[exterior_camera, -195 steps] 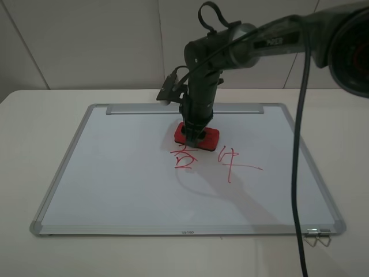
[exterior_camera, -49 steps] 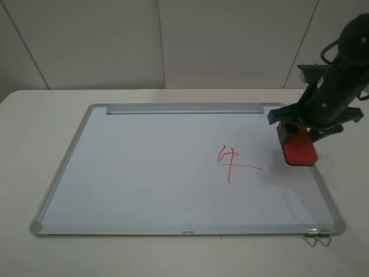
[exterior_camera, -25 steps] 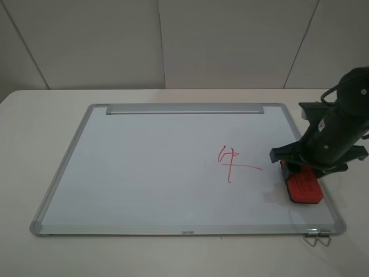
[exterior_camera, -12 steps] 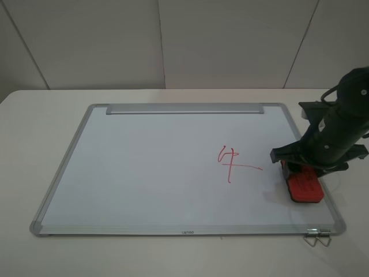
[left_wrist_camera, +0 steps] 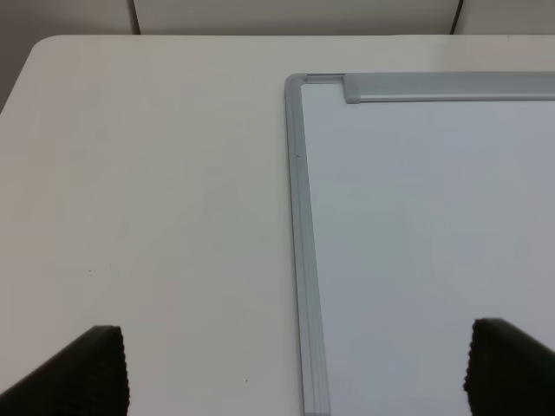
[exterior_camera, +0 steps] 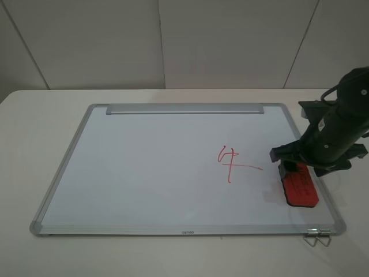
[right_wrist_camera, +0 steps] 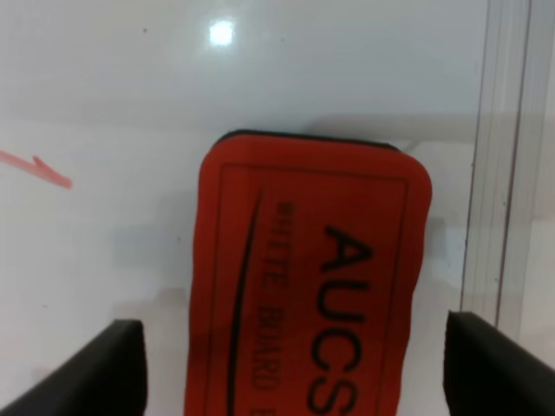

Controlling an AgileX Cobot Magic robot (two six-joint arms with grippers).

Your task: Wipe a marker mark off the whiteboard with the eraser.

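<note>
The eraser (exterior_camera: 299, 186) is a red block with a dark felt base, lying flat on the whiteboard (exterior_camera: 144, 167) near its right frame, beside the remaining red mark (exterior_camera: 232, 163). Its top reads "AUCS" and "WHITE BOARD". My right gripper (exterior_camera: 298, 165) stands over it with jaws spread, not touching it. My left gripper (left_wrist_camera: 295, 368) is also spread, raised and facing the whiteboard's far left corner.

Bare lab-like test bench: plain white table (exterior_camera: 34, 115), blank panelled wall (exterior_camera: 86, 40) behind
</note>
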